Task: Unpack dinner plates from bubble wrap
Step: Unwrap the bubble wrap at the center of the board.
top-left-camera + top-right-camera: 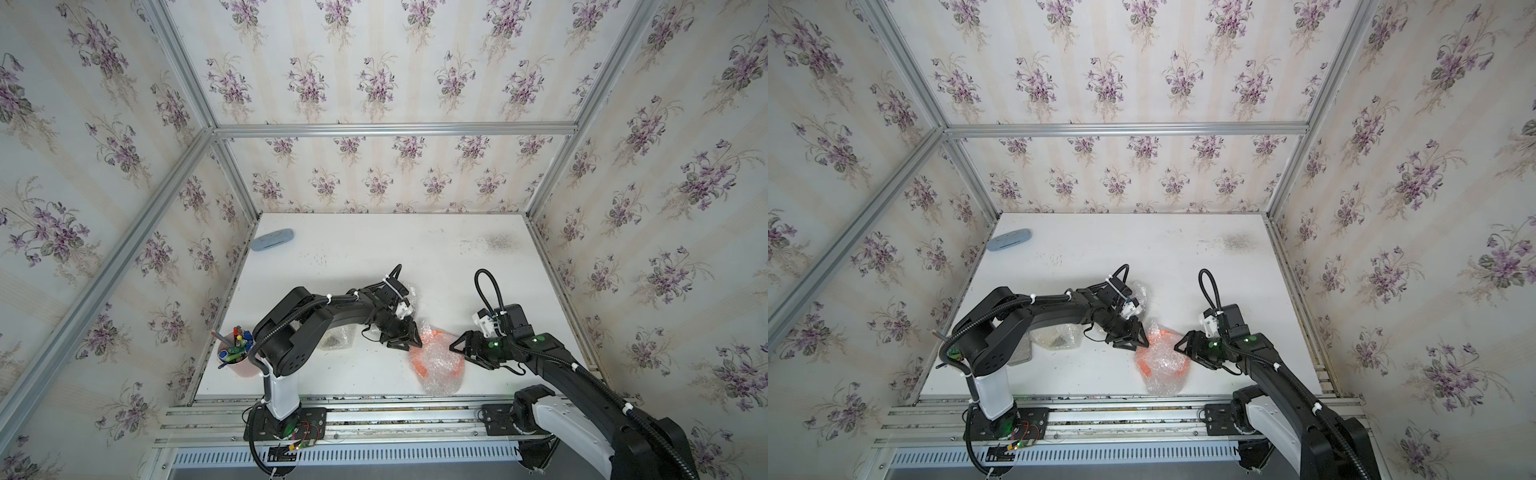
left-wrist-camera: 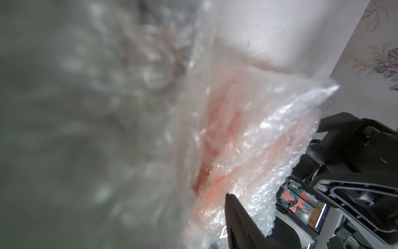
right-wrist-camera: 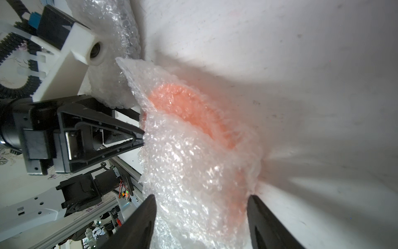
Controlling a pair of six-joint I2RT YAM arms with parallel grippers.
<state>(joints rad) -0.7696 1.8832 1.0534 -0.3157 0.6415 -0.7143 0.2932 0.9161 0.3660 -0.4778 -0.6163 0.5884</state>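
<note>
An orange dinner plate point(image 1: 420, 365) point(image 1: 1143, 365) point(image 3: 183, 103) lies near the table's front edge, loosely covered by clear bubble wrap point(image 1: 438, 368) point(image 1: 1163, 368) point(image 3: 189, 161) point(image 2: 258, 151). My left gripper point(image 1: 417, 343) point(image 1: 1145, 344) point(image 3: 141, 129) is at the wrap's left edge, with the sheet between its jaws. In the left wrist view wrap covers the lens and only one finger point(image 2: 239, 217) shows. My right gripper point(image 1: 454, 347) point(image 1: 1177, 347) point(image 3: 201, 207) is open at the bundle's right side, its fingers on either side of the wrapped rim.
Two more bubble-wrap bundles lie by the left arm, one behind its wrist point(image 1: 409, 293) point(image 1: 1138, 293) and one with dark contents under the forearm point(image 1: 343, 336) point(image 1: 1059, 338). A pink cup of pens point(image 1: 235, 353) stands front left. A pale blue oval object point(image 1: 272, 241) point(image 1: 1010, 240) lies back left.
</note>
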